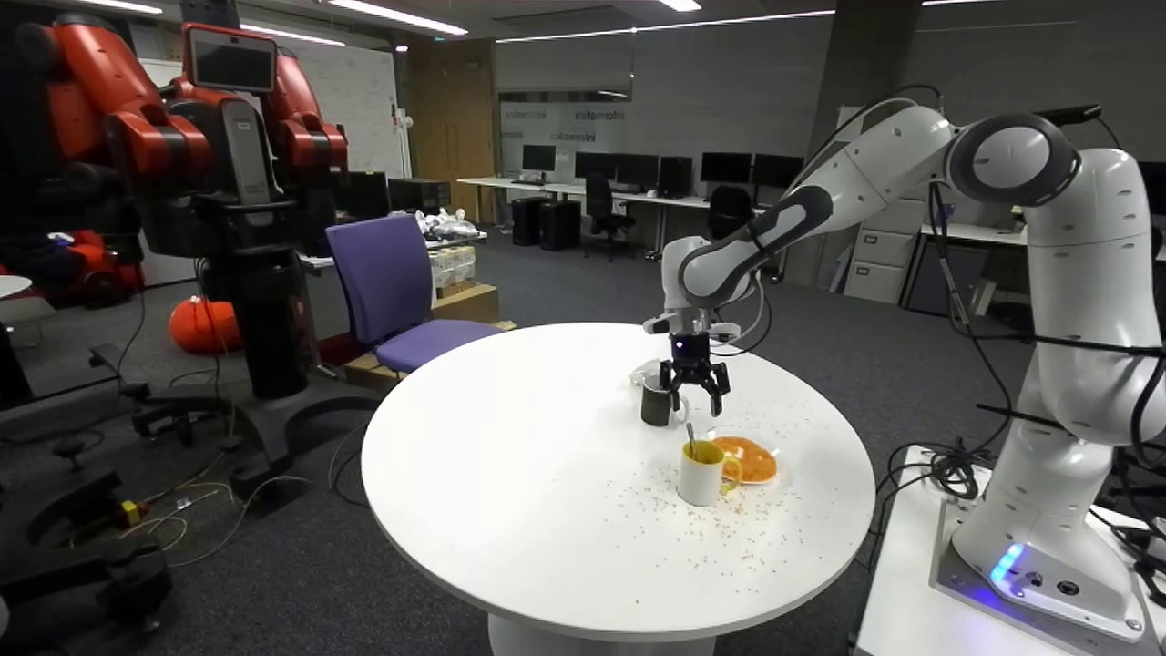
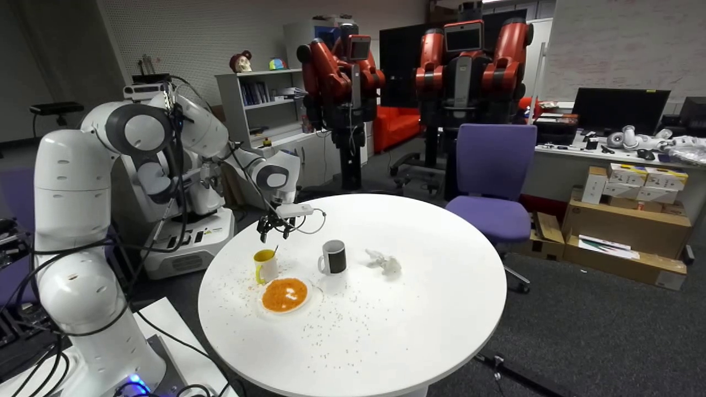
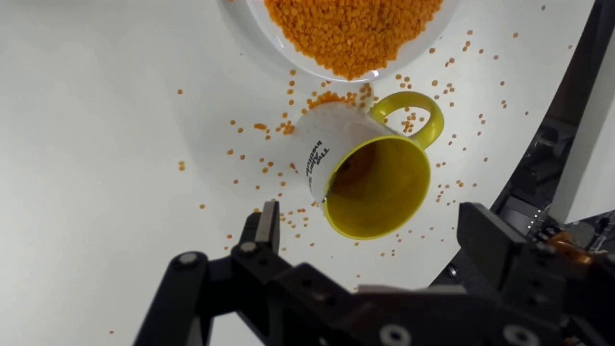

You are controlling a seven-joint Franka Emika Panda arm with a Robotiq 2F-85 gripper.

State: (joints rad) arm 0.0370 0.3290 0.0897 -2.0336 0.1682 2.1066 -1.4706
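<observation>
My gripper hangs above the round white table, fingers spread, nothing held. In the wrist view a white mug with yellow inside and yellow handle appears beyond and between the fingertips, not touched. It stands upright in both exterior views, and a thin spoon-like handle sticks out of it. Beside it lies a white plate heaped with orange lentils. A black mug with a white handle stands near; in an exterior view the gripper's finger overlaps it, though they look apart in another angle.
Loose lentils lie scattered over the table around the mug and plate. Crumpled clear plastic rests past the black mug. A purple chair stands by the table's edge. Red robots are farther back.
</observation>
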